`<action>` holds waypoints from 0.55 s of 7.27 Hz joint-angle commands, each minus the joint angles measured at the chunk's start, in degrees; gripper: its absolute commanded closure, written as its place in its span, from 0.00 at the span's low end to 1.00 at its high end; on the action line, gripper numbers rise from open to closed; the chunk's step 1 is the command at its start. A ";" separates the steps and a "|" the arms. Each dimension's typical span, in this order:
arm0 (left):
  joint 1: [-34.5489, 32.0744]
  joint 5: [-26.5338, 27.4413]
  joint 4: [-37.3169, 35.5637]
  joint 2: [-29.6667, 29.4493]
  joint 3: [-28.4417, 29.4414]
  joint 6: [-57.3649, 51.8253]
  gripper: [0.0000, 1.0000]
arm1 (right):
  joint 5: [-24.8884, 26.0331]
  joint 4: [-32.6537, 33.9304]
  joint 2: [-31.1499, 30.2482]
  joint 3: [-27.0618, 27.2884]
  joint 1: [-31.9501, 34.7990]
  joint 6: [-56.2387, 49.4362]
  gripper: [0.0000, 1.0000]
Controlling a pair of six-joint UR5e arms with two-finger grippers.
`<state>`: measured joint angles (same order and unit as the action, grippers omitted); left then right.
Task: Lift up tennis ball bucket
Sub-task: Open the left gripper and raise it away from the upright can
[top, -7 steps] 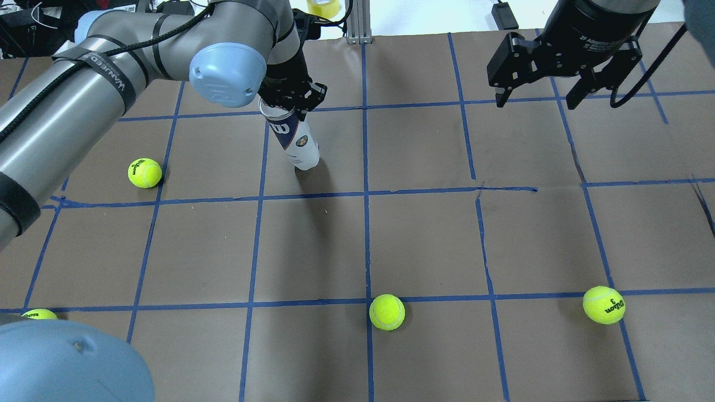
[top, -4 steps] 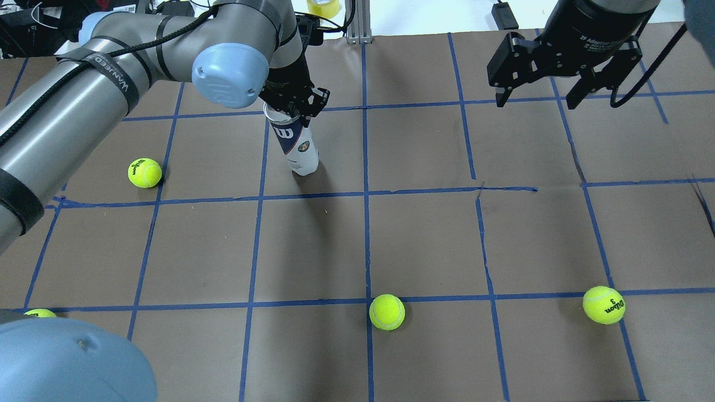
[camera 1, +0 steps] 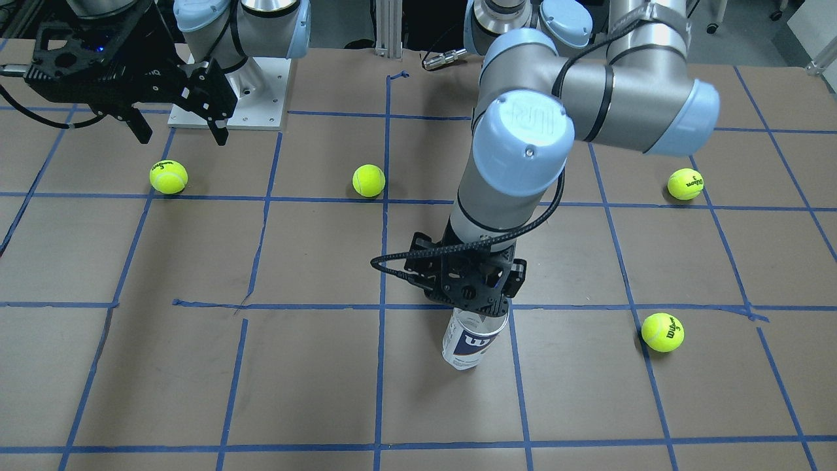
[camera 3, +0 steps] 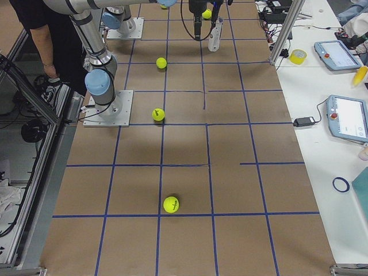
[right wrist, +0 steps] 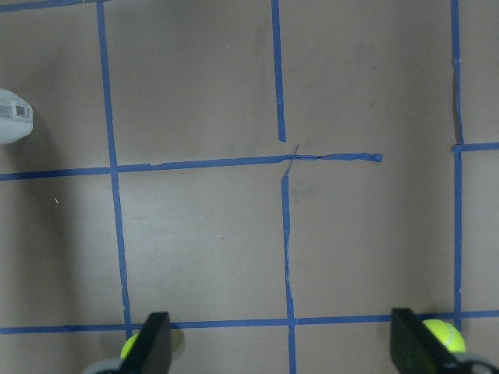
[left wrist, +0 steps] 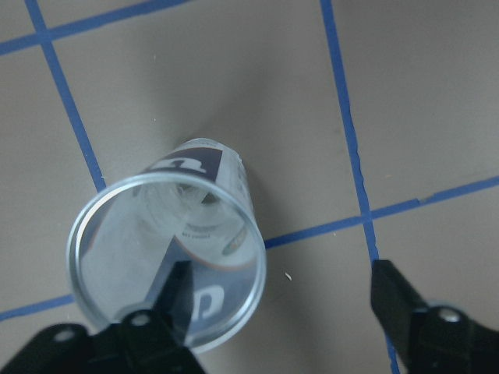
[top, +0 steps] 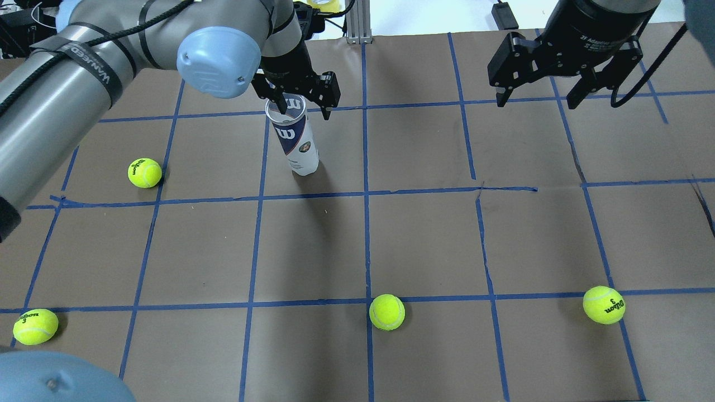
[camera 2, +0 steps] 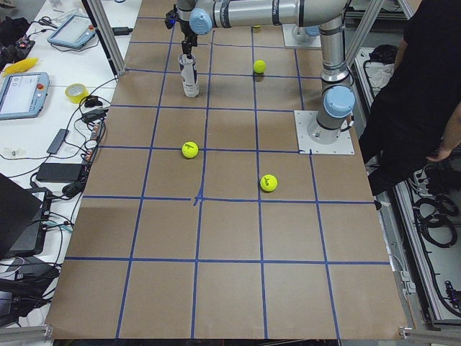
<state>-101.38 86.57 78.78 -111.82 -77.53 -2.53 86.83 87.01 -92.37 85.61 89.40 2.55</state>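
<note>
Standing upright, the can (top: pixel 296 142) sits under the spread left end effector (top: pixel 304 110); the front view hides its mouth, the wrist view shows a finger (left wrist: pixel 175 292) over it. Right end effector (top: pixel 536 104) gapes empty.

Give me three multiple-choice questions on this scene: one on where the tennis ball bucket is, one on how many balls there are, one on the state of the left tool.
1. Where does the tennis ball bucket stand?
A) under the left tool
B) against a ball
C) on the robot's base plate

2. How many tennis balls lie on the table?
A) two
B) four
C) six

3. How is the left tool?
A) shut on the bucket
B) shut on a ball
C) open

Answers:
1 A, the tool hangs over its open mouth.
2 B, four show in the overhead view.
3 C, its fingers stand wide apart, gripping nothing.
</note>
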 commanded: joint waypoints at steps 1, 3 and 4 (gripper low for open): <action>0.04 0.36 9.15 3.96 5.08 0.06 0.00 | 0.01 0.00 0.00 0.00 -0.01 0.00 0.00; 2.31 2.54 12.97 8.88 4.77 0.15 0.00 | 0.01 0.00 0.00 0.00 -0.02 0.00 0.00; 5.03 4.82 14.72 10.56 3.19 0.07 0.00 | 0.01 0.00 0.00 0.00 -0.02 0.00 0.00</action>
<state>-98.98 89.11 91.35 -103.79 -73.11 -2.40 86.84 87.01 -92.37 85.61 89.39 2.55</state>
